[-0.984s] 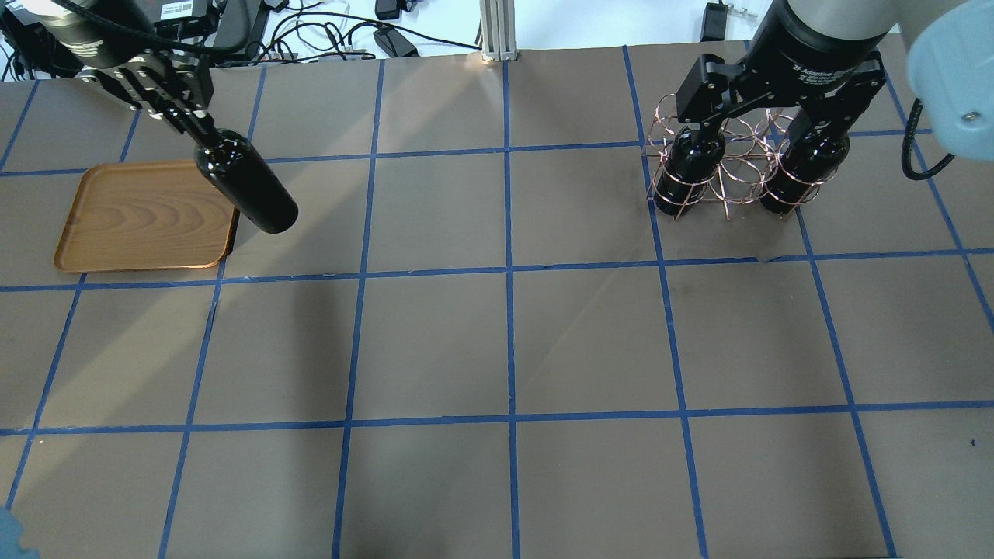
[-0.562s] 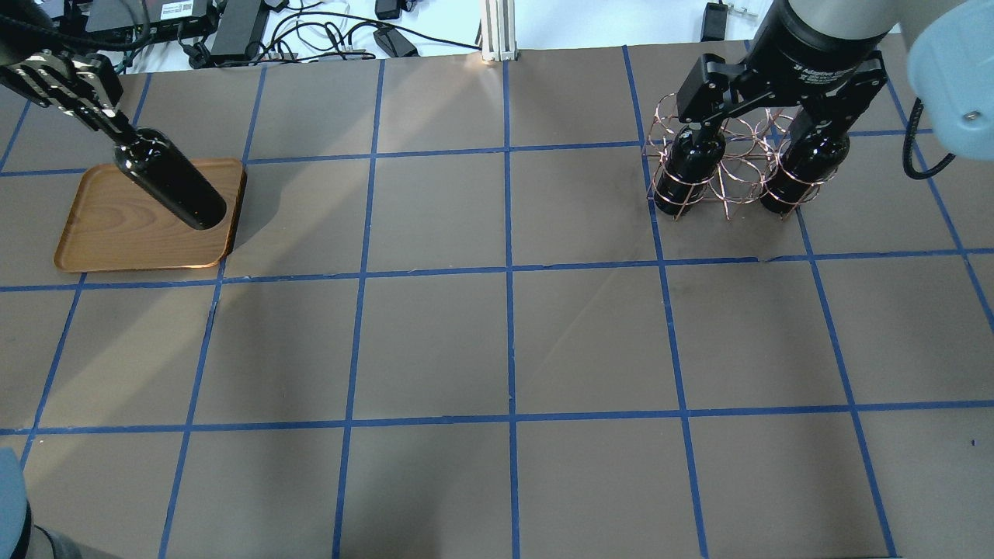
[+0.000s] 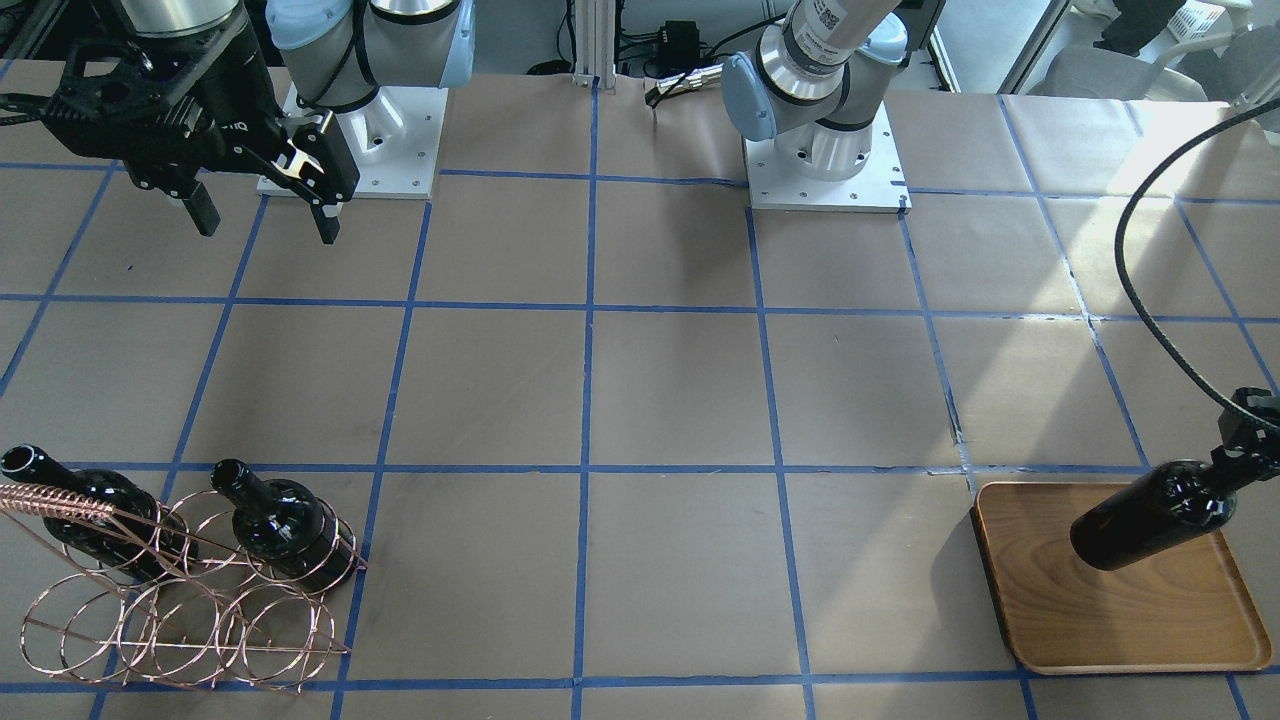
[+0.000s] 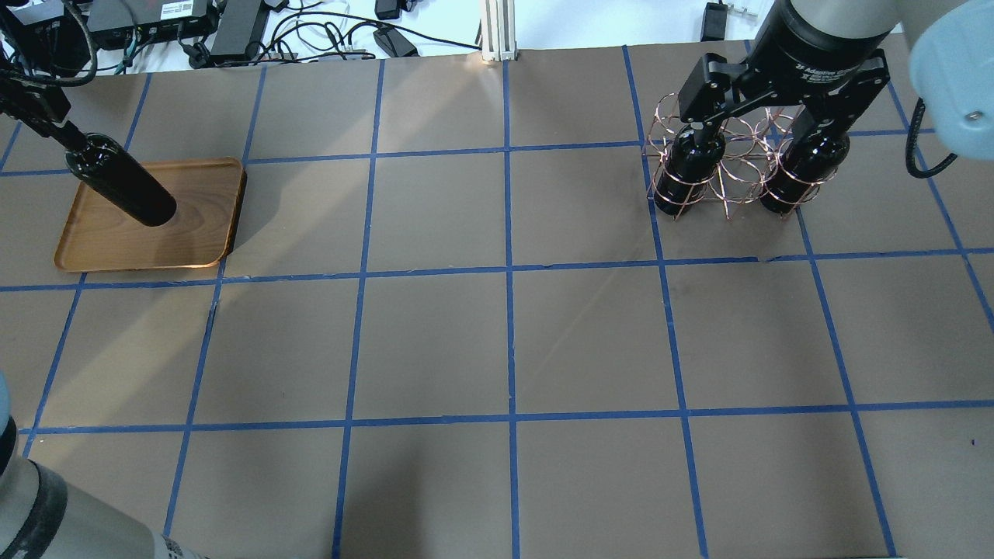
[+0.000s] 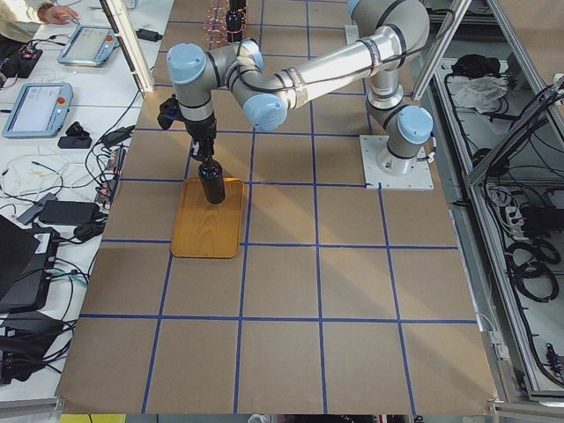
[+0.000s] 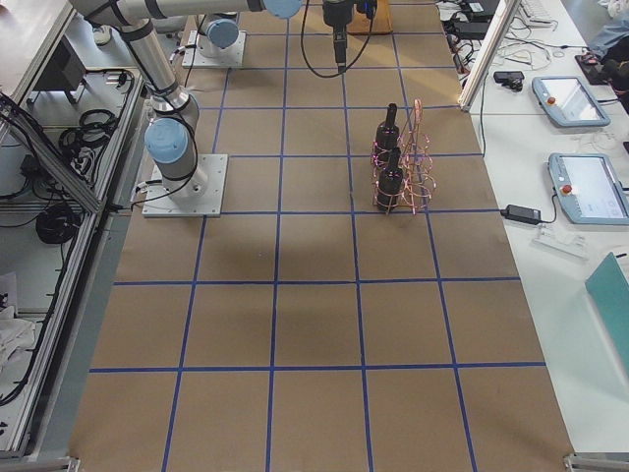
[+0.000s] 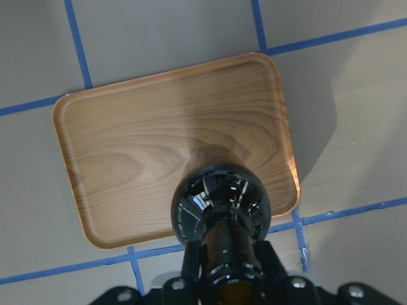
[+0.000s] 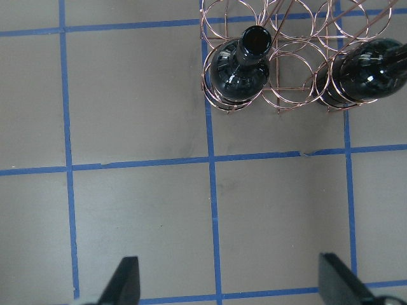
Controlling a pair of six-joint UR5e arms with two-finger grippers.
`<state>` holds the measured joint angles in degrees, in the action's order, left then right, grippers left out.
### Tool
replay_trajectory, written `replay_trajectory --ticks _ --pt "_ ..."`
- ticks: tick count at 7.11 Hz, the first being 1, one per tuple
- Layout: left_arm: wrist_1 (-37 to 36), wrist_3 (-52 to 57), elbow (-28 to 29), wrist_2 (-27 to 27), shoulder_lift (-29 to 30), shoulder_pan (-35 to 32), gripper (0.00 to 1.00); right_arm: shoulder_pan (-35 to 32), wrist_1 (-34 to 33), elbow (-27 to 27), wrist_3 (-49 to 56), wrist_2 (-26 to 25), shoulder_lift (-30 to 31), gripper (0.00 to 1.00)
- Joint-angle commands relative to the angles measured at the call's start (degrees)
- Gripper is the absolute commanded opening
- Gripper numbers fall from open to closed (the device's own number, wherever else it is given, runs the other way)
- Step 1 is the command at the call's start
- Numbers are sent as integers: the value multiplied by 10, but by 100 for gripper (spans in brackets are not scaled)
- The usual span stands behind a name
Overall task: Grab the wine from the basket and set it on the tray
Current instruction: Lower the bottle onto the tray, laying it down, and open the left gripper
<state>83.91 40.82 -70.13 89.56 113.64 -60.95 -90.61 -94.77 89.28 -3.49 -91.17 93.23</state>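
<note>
My left gripper [image 4: 48, 124] is shut on the neck of a black wine bottle [image 4: 120, 190] and holds it upright over the wooden tray [image 4: 194, 225]. In the left wrist view the bottle [image 7: 219, 210] hangs over the tray's [image 7: 146, 140] near edge; I cannot tell whether it touches. The front view shows the bottle [image 3: 1150, 515] over the tray [image 3: 1120, 610]. My right gripper [image 4: 765, 128] is open and empty, high above the copper wire basket [image 4: 730, 167]. Two more bottles [image 8: 240, 67] [image 8: 369, 73] stand in the basket [image 8: 289, 95].
Cables and electronics [image 4: 233, 23] lie beyond the table's far edge, beside an aluminium post [image 4: 497, 31]. The two arm bases [image 3: 350, 140] [image 3: 825, 150] stand at the robot's side. Blue tape lines grid the brown table [image 4: 505, 334].
My left gripper has carried the bottle to the left, from beside the tray's right edge to over the tray. The right gripper has stayed above the basket.
</note>
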Motion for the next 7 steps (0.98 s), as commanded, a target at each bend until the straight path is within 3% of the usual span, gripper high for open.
replay_trajectory --ticks 1,3,4,5,6,7 --pt "-31 20 6 3 27 7 0 0 0 0 0 1 0 100" --pt "-48 22 6 4 41 13 0 0 0 0 -2 3 -1 100" --pt "-48 22 6 4 44 14 11 0 0 0 -3 2 -1 100" --pt "-49 22 4 3 44 14 74 0 0 0 -3 3 -1 100" --pt "-49 22 4 4 44 14 98 0 0 0 -4 3 -1 100" --pt "-48 22 0 4 34 14 100 0 0 0 -4 3 -1 100"
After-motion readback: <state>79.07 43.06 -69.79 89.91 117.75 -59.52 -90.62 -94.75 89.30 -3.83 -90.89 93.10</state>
